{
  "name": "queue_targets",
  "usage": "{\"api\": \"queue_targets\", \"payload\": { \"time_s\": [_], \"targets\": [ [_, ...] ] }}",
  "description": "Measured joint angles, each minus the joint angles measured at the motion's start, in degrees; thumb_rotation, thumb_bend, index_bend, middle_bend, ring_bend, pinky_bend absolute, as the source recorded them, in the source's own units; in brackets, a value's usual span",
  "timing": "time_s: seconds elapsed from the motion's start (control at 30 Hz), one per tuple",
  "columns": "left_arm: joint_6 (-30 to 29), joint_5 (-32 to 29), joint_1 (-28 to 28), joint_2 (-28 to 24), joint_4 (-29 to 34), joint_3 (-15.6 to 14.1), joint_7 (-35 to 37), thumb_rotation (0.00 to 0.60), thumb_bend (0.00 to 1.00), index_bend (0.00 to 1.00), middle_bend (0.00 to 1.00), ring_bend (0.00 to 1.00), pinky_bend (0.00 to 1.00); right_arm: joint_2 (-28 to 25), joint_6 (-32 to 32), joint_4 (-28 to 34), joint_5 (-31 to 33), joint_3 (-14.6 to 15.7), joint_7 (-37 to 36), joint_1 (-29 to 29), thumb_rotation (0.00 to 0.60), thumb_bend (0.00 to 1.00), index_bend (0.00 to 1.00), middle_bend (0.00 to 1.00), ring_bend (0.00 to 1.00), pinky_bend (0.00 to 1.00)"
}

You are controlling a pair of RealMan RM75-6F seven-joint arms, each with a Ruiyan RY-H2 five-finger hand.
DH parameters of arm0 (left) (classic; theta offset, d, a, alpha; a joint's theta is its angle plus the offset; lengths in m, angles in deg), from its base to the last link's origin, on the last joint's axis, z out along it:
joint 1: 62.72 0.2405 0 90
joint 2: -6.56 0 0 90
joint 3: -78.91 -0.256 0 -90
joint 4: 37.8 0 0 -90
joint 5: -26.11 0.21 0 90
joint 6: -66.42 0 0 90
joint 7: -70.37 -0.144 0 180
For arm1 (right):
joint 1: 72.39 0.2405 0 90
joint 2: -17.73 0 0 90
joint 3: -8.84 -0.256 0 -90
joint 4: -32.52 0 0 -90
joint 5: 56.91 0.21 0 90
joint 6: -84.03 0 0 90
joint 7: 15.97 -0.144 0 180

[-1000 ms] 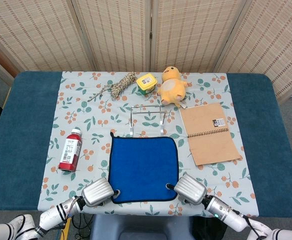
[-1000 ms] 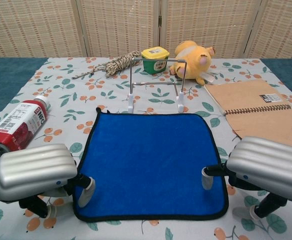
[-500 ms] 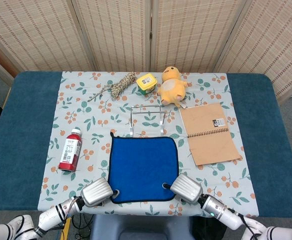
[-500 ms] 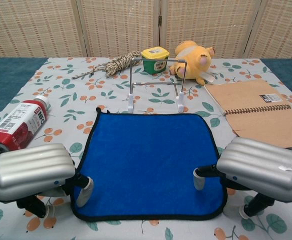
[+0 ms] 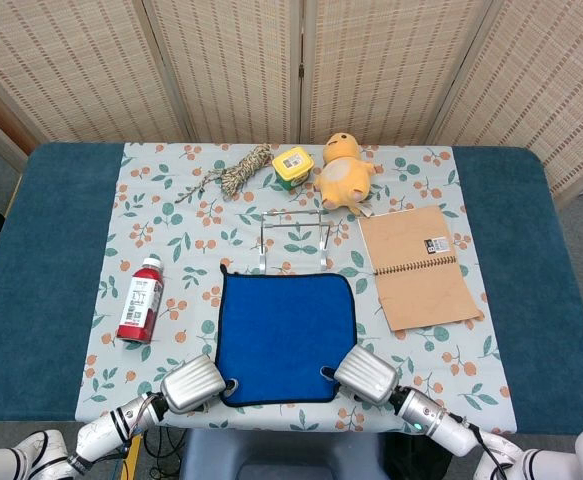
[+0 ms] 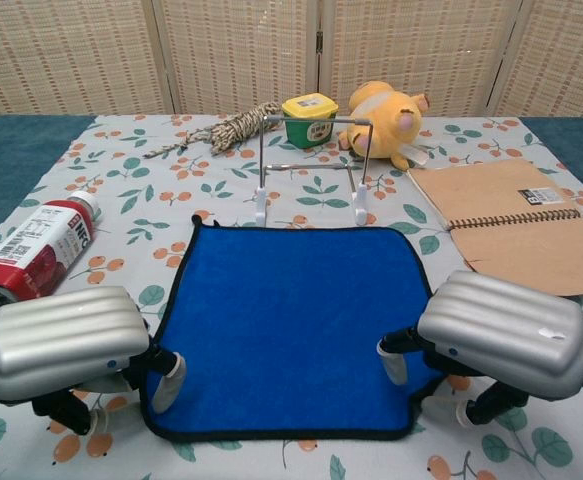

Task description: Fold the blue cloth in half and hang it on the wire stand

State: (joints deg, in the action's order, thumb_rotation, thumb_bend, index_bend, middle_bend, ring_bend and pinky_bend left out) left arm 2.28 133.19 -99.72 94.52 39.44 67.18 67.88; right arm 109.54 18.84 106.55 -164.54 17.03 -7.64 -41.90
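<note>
The blue cloth (image 5: 286,335) (image 6: 291,315) lies flat on the patterned tablecloth, just in front of the wire stand (image 5: 293,238) (image 6: 311,160). My left hand (image 5: 193,384) (image 6: 63,340) sits at the cloth's near left corner with one fingertip (image 6: 171,368) on its edge; its other finger is on the tablecloth just outside the cloth. My right hand (image 5: 369,374) (image 6: 501,332) is at the near right corner. One of its fingertips (image 6: 393,362) is on top of the cloth and the others are outside the edge, with the corner drawn in between them.
A red bottle (image 5: 141,298) (image 6: 33,252) lies left of the cloth. A brown spiral notebook (image 5: 418,266) (image 6: 516,220) lies to the right. Behind the stand are a rope bundle (image 5: 237,170), a yellow-lidded green tub (image 5: 292,165) and a yellow plush toy (image 5: 343,172).
My right hand has slid left, drawing the cloth's near right corner inward so that side is narrower. The left hand has barely moved.
</note>
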Motion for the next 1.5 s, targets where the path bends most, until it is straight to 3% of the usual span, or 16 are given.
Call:
{"api": "queue_targets", "payload": {
  "time_s": [0.43,0.73,1.5],
  "targets": [
    [0.04,-0.59,-0.43,-0.25,0.13,0.39,2.22,0.6,0.43,0.52,1.0,0.95,1.0,0.64,0.27,-0.52,1.12,0.21,-0.4,0.49,0.6,0.4,0.64,0.97,0.91,0.97],
    [-0.36,-1.91,-1.64,-1.07,1.09,2.42,6.11,0.6,0.43,0.53,1.0,0.95,1.0,-0.22,-2.16,1.51,1.7,-0.87,-0.69,0.33,0.6,0.41,0.65,0.98,0.92,0.98],
    [6.17,-14.55,-7.0,-2.25,0.93,13.06,12.2,0.6,0.43,0.53,1.0,0.95,1.0,0.33,-3.97,2.75,12.3,-11.18,2.07,0.58,0.6,0.41,0.65,0.98,0.92,0.98]
  ]
}}
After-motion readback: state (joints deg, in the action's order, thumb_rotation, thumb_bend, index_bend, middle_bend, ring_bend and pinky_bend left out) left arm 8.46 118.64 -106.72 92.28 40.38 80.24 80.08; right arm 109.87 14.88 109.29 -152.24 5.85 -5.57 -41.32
